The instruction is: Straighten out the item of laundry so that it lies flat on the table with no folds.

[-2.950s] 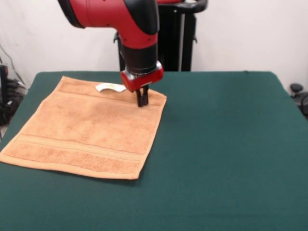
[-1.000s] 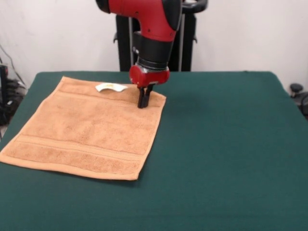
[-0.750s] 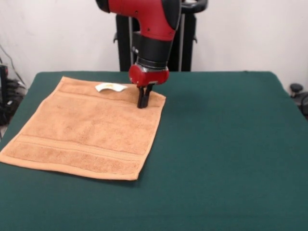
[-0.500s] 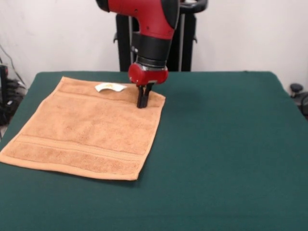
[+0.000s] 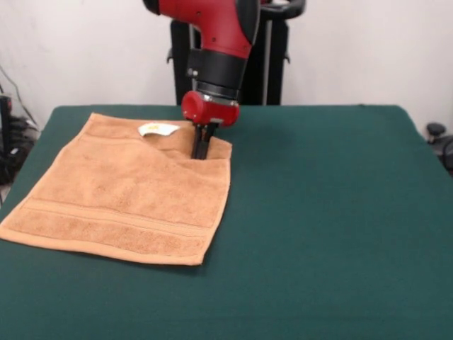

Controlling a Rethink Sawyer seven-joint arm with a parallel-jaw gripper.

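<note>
Claw (image 5: 200, 151) pinching one towel (image 5: 127, 191) on one table (image 5: 333, 212).

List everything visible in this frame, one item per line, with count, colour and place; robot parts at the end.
towel: one, orange-tan, on the left half of the table; far right corner bunched up at the gripper, woven band along the near edge.
tag: one, white, on the towel's far edge, left of the gripper.
table: one, dark green cloth cover, fills most of the view.
dark stand: one, black, behind the table against the white wall.
small dark object: one, off the table's right edge; too small to identify.
arm: one, red and black, coming down from above.
gripper: one, black fingers under a red wrist, shut on the towel's far right corner.
</note>
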